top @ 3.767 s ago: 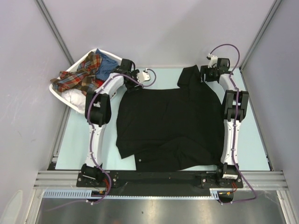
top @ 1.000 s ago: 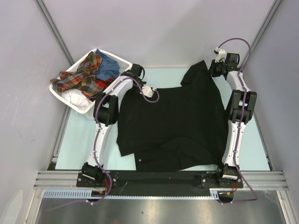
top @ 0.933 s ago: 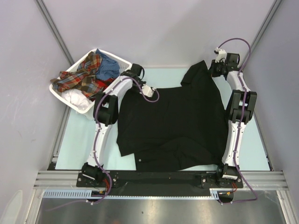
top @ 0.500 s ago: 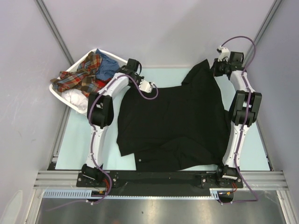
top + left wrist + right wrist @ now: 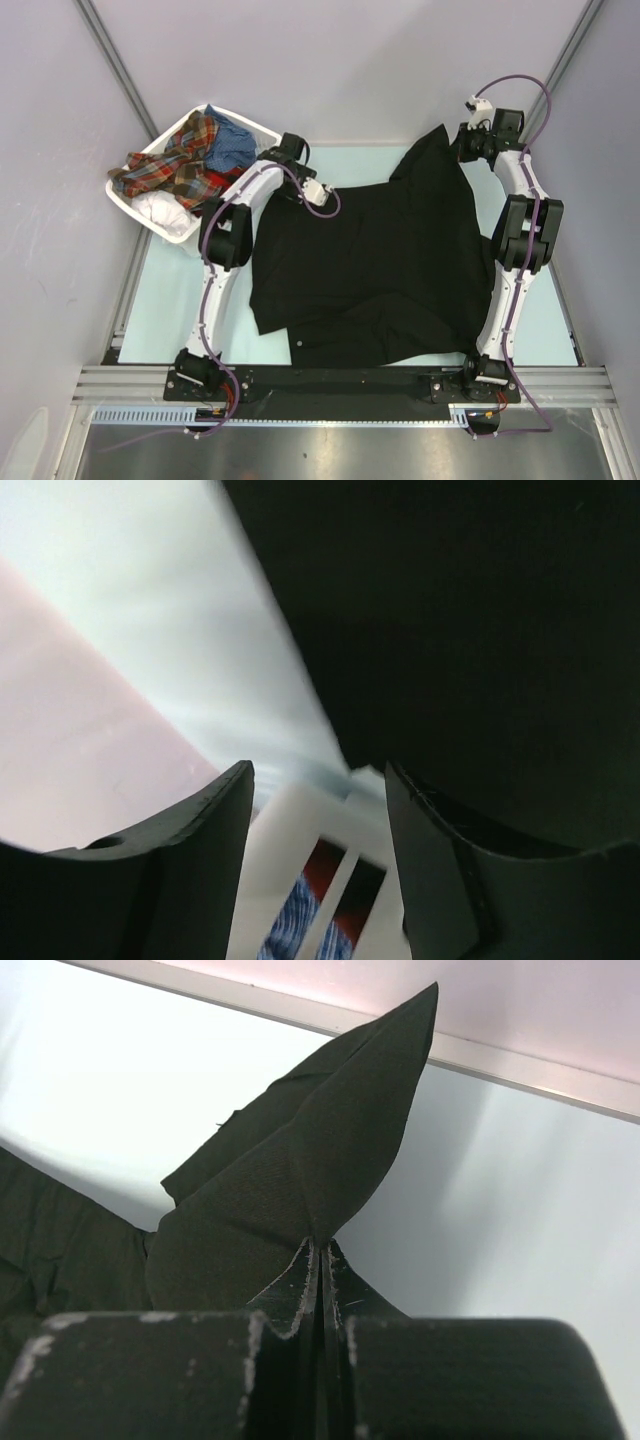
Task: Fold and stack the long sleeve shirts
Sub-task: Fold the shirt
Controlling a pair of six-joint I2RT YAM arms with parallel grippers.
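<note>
Here the right tool (image 5: 318,1252) is clenched on a raised corner of the black shirt (image 5: 370,260), which lies spread across the tabletop (image 5: 165,300), while the left tool (image 5: 318,775), released, hangs over its far left edge beside the basket (image 5: 262,130).

Bright even overhead light, soft shadows, left wrist view blurred, near fingers (image 5: 180,880) out of focus

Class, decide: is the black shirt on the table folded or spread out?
Spread out: the black shirt lies wide and mostly flat across the table, one far corner pinched in the right arm's jaws.
</note>
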